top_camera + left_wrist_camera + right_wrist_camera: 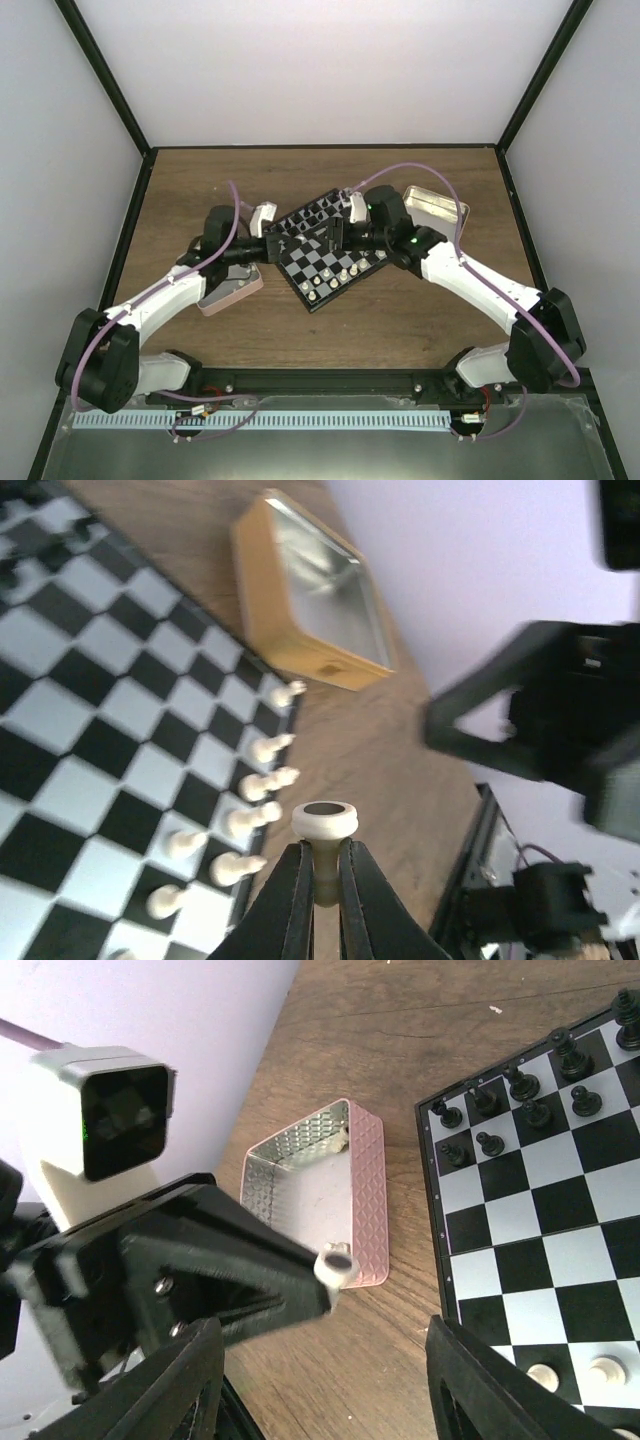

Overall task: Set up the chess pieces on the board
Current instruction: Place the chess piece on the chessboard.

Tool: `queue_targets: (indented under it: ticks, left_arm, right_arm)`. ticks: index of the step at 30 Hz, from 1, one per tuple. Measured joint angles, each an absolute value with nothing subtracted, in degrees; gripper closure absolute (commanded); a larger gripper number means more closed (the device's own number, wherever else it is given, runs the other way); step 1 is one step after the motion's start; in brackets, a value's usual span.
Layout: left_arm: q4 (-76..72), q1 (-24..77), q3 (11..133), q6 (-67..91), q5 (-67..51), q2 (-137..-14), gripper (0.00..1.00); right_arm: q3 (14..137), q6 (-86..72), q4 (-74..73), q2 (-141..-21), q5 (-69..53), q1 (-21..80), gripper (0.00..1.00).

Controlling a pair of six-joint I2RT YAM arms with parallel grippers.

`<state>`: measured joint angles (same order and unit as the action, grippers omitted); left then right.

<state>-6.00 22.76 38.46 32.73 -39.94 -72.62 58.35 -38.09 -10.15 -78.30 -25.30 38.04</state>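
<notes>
Left pincer [322, 885] grips a cream piece [324, 822]; right pincer [330, 1400] gapes empty. Bring it to the open right pincer to hand it over.

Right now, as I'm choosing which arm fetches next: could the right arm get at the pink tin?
Probably not: the left end effector, shut on a white piece, hangs between the open right end effector and the pink tin, so the straight path looks blocked.
</notes>
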Motion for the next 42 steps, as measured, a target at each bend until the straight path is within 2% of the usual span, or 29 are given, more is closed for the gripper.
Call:
queue_targets:
  ticks: [6, 12, 15, 18, 22, 33, 42]
  left_arm:
    - [-10.0, 27.0, 41.1, 29.4, -43.1, -72.8, 0.96]
    - [-10.1, 27.0, 42.3, 23.2, -45.1, -72.8, 0.96]
    - [-9.9, 27.0, 42.3, 20.8, -45.6, -72.7, 0.96]
    - [-9.6, 27.0, 42.4, 18.9, -46.0, -72.6, 0.96]
    - [-9.3, 27.0, 42.7, 17.5, -47.2, -72.6, 0.96]
    - [-9.3, 27.0, 42.7, 16.7, -49.2, -72.6, 0.96]
    - [-9.3, 27.0, 42.7, 16.7, -49.4, -72.5, 0.96]
  right_arm:
    - [58.3, -38.7, -10.4, -78.1, -27.9, 37.6, 0.45]
    - [57.4, -41.7, -10.4, -77.4, -29.4, 37.6, 0.59]
    - [55.0, -45.3, -8.4, -75.9, -29.9, 37.6, 0.58]
    - [52.2, -49.0, -5.8, -74.2, -30.0, 37.6, 0.49]
    - [49.8, -53.2, -2.7, -72.1, -29.6, 37.6, 0.48]
    - [50.3, -59.1, 0.6, -73.3, -29.9, 37.6, 0.57]
    - [51.0, -60.3, 0.8, -74.7, -31.9, 37.6, 0.69]
